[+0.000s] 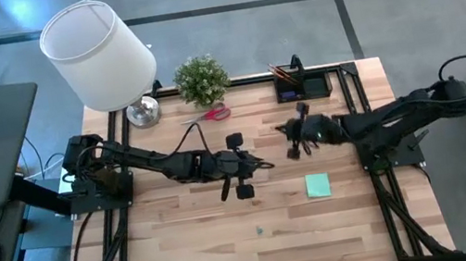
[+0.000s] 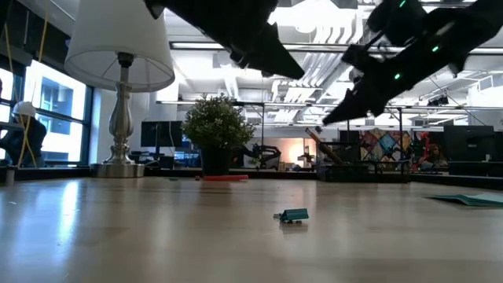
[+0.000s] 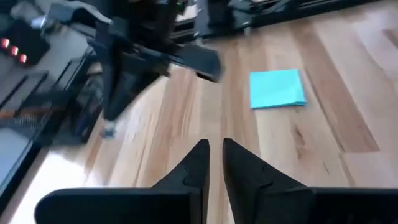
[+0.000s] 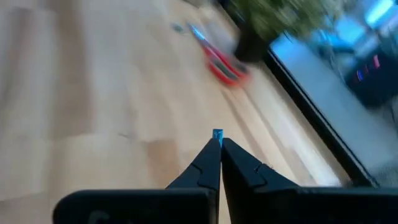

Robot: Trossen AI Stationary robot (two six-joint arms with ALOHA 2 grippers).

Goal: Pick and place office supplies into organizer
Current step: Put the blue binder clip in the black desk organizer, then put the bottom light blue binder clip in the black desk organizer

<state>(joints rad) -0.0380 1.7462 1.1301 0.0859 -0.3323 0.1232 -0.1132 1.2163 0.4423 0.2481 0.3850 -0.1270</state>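
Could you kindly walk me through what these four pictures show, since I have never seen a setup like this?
Two dark robot arms work at a wooden table. One camera looks straight down, one sits at tabletop level, and one rides on each wrist. On the table lie red-handled scissors, a mint-green sticky-note pad and a tiny clip-like piece, beside a lamp and a potted plant. The black organizer at the far edge already holds pencils. The right gripper pinches a small blue item in shut jaws. The left gripper hovers empty, jaws nearly shut.
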